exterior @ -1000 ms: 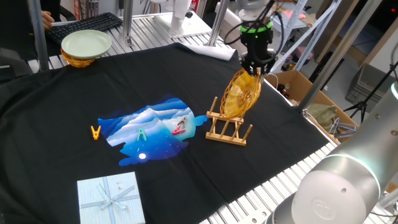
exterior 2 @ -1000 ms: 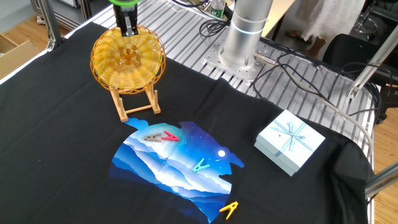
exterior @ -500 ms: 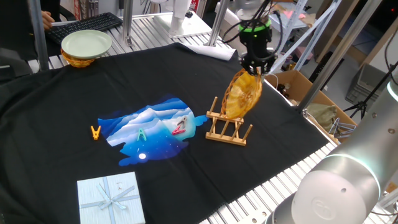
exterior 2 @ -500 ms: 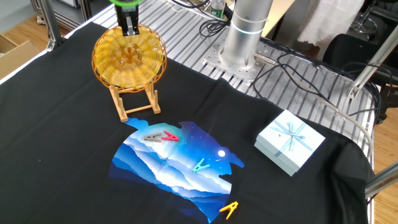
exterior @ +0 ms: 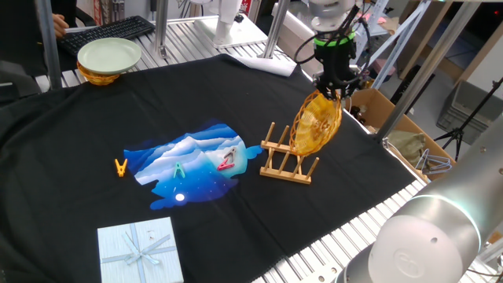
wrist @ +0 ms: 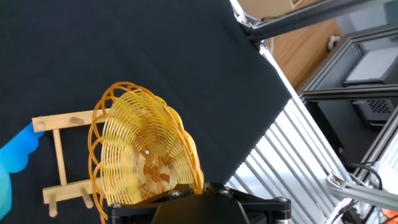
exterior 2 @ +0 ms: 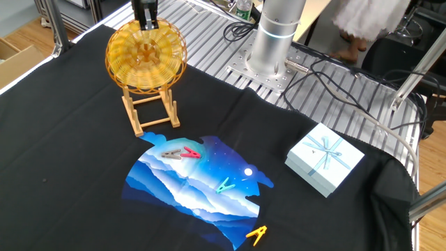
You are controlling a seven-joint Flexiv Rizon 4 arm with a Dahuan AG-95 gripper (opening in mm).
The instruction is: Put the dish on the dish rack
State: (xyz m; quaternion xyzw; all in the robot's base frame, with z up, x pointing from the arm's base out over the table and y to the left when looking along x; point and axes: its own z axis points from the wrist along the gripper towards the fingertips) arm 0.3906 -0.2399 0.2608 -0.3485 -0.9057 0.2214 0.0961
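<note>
- The gripper (exterior: 336, 85) is clamped narrow on the top rim of the dish (exterior: 317, 123), holding it on edge.
- The dish hangs at the dish rack (exterior: 288, 161), its lower rim down among the pegs; whether it rests on the base cannot be told.
- The woven disc stands near upright, tilted a little, its hollow face toward the other fixed view.
- At the far table corner a pale green plate (exterior: 109, 53) sits in a yellow bowl (exterior: 96, 76).
</note>
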